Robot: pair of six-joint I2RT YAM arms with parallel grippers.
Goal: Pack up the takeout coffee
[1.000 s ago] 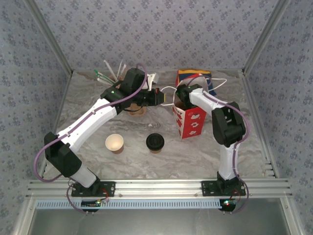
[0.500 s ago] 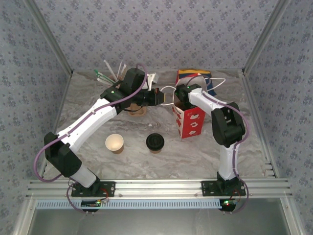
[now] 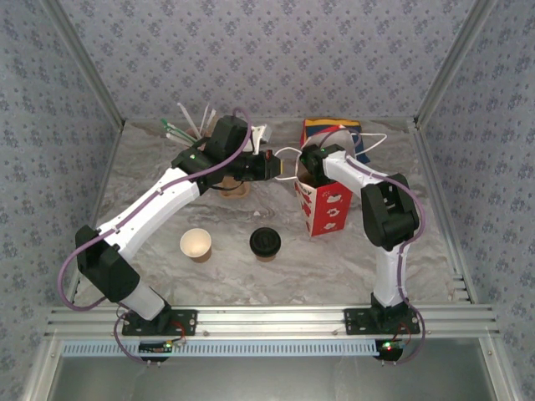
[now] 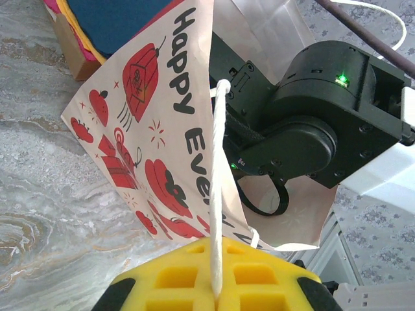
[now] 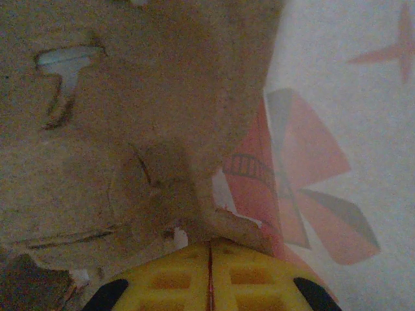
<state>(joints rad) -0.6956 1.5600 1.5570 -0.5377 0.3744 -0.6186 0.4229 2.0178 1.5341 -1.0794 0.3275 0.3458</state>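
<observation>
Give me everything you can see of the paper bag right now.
The paper bag is cream-white with red festive prints and black "Happy" lettering. It stands open on the grey marbled table, right of centre. The left tool pinches one white cord handle taut; the right tool, shut, reaches into its mouth.

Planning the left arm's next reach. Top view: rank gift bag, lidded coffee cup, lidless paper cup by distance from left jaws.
1. Gift bag: just right, its handle in the left jaws.
2. Lidded coffee cup: centre, toward the bases.
3. Lidless paper cup: near-left.
</observation>
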